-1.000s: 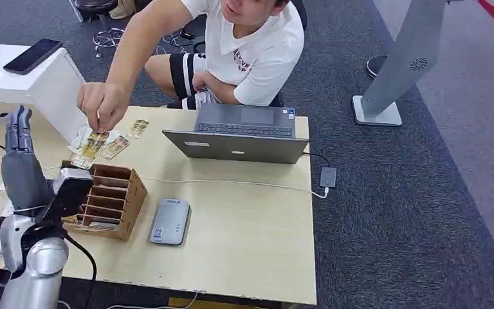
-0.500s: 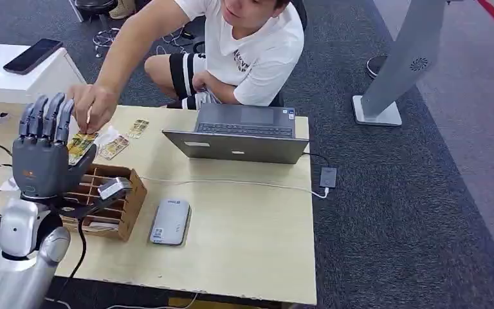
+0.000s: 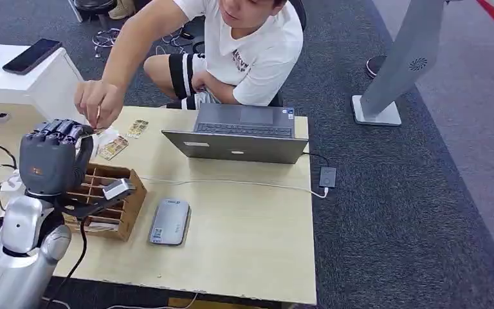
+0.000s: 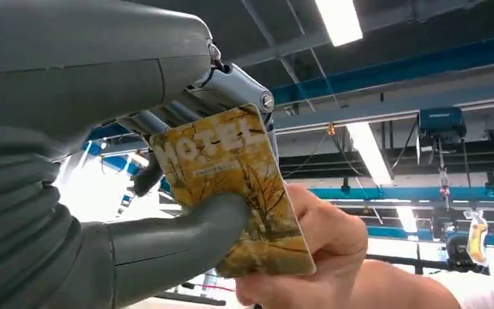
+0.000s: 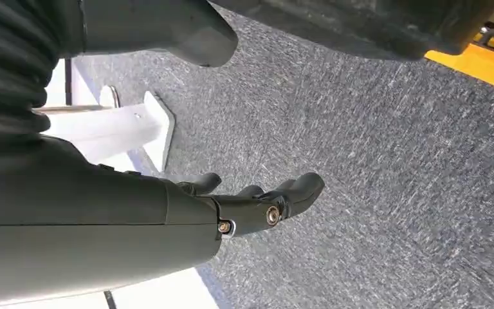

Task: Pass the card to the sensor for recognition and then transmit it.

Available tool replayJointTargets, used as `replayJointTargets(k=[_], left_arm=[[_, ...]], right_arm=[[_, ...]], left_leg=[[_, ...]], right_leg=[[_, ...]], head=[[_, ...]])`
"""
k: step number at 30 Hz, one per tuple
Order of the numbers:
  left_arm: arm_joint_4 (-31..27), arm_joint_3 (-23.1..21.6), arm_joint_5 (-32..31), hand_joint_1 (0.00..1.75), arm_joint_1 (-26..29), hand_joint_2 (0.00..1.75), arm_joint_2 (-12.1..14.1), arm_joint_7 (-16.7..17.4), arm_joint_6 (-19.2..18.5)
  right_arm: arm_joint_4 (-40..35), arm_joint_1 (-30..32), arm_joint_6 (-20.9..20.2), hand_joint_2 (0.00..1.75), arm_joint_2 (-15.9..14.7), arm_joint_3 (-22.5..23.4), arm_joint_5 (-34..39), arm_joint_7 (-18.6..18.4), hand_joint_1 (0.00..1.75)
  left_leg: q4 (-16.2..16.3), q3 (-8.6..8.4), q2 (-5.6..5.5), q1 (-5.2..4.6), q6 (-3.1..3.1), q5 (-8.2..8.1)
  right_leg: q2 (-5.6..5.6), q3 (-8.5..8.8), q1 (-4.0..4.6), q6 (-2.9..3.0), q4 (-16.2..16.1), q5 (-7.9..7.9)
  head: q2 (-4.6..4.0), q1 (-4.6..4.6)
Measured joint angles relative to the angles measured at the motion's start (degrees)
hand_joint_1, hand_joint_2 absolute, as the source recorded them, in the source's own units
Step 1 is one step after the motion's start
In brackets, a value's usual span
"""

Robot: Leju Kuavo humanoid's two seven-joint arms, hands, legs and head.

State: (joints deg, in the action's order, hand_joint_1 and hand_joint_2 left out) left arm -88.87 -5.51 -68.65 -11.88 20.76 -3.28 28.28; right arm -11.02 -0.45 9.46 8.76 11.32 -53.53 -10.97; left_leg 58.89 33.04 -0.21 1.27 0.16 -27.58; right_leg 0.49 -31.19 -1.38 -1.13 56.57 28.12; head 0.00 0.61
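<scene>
My left hand (image 3: 54, 158) is raised above the table's left side, over a wooden slotted box (image 3: 119, 193). Its fingers are curled in. The left wrist view shows a yellow hotel card (image 4: 231, 187) pinched between my thumb (image 4: 167, 238) and fingers. A person's hand (image 4: 321, 244) grips the card's other end. In the head view that person's hand (image 3: 98, 102) sits just beyond my fingers. The grey card sensor (image 3: 170, 221) lies flat on the table beside the box. My right hand (image 5: 251, 206) hangs over the carpet, fingers apart, holding nothing.
A seated person leans over the table's far edge. More cards (image 3: 114, 147) lie on the table near the person's hand. An open laptop (image 3: 238, 135) stands at the far middle, with a white cable running across. A phone (image 3: 32, 56) rests on a white stand at far left.
My left hand turned palm-forward with fingers spread upright, then curled them down around the card that the person brought up to it.
</scene>
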Motion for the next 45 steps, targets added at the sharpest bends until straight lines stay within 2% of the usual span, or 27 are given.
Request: replayJointTargets(k=[11, 18, 21, 25, 33, 39, 45], left_arm=[[0.83, -1.29, 0.15, 1.75, -0.60, 1.75, -0.15, -0.26, -0.70], [0.85, -2.30, 1.16, 1.75, 0.99, 1.75, -0.79, 0.02, -0.70], [0.83, -3.65, 0.41, 1.75, 2.70, 1.75, -1.16, -0.42, -3.08], [0.98, -7.72, -1.82, 1.75, 4.48, 1.75, -2.76, 0.29, -5.60], [5.00, -14.97, -1.75, 1.75, 3.43, 1.75, -5.77, 3.19, -11.71], [7.06, -17.05, -0.92, 1.75, 2.50, 1.75, -6.51, 4.15, -13.74], [9.31, -17.99, -0.31, 1.75, 2.30, 1.75, -6.56, 6.41, -19.19]], right_arm=[[-0.02, -0.06, 0.24, 1.75, 0.13, -0.02, -0.09, 0.92, 0.00], [-0.02, -0.06, 0.31, 1.75, 0.17, -0.17, -0.11, 0.35, 0.00], [-0.02, -0.07, 0.37, 1.75, 0.28, -0.17, -0.11, -0.09, 0.00], [-0.02, -0.08, 0.76, 1.75, 0.57, -0.17, -0.20, -0.24, 0.00], [-0.02, -0.10, 1.05, 1.75, 0.85, -0.17, -1.07, -0.13, 0.00], [-0.02, -0.06, 0.94, 1.75, 0.87, -0.15, -1.07, -0.26, 0.00], [-0.02, -0.01, 0.74, 1.75, 1.07, -0.15, -1.20, -1.20, 0.00]], left_leg=[[0.00, 0.00, -0.01, 0.00, 0.00, 0.00], [0.00, 0.01, 0.00, 0.00, 0.00, 0.00], [0.00, 0.00, 0.00, 0.00, -0.01, -0.01], [0.00, 0.03, -0.01, 0.00, -0.01, -0.01], [0.00, 0.03, -0.02, -0.01, 0.00, 0.00], [0.00, 0.03, 0.00, 0.00, 0.00, 0.00], [0.00, 0.03, 0.00, 0.00, -0.01, -0.01]], right_leg=[[0.01, -0.01, 0.00, 0.01, 0.01, 0.00], [0.02, -0.01, 0.00, 0.01, 0.00, 0.00], [0.02, -0.01, 0.00, 0.01, 0.00, 0.00], [0.00, -0.03, 0.00, 0.01, -0.01, 0.00], [0.00, -0.03, 0.00, 0.01, 0.00, -0.02], [0.01, -0.05, 0.00, 0.04, 0.01, -0.03], [0.01, -0.04, 0.00, 0.04, 0.01, -0.03]], head=[[-0.02, 0.00], [0.00, 0.00], [-0.02, 0.00], [-0.02, 0.02], [-0.02, 0.02], [0.00, 0.00], [0.00, 0.00]])
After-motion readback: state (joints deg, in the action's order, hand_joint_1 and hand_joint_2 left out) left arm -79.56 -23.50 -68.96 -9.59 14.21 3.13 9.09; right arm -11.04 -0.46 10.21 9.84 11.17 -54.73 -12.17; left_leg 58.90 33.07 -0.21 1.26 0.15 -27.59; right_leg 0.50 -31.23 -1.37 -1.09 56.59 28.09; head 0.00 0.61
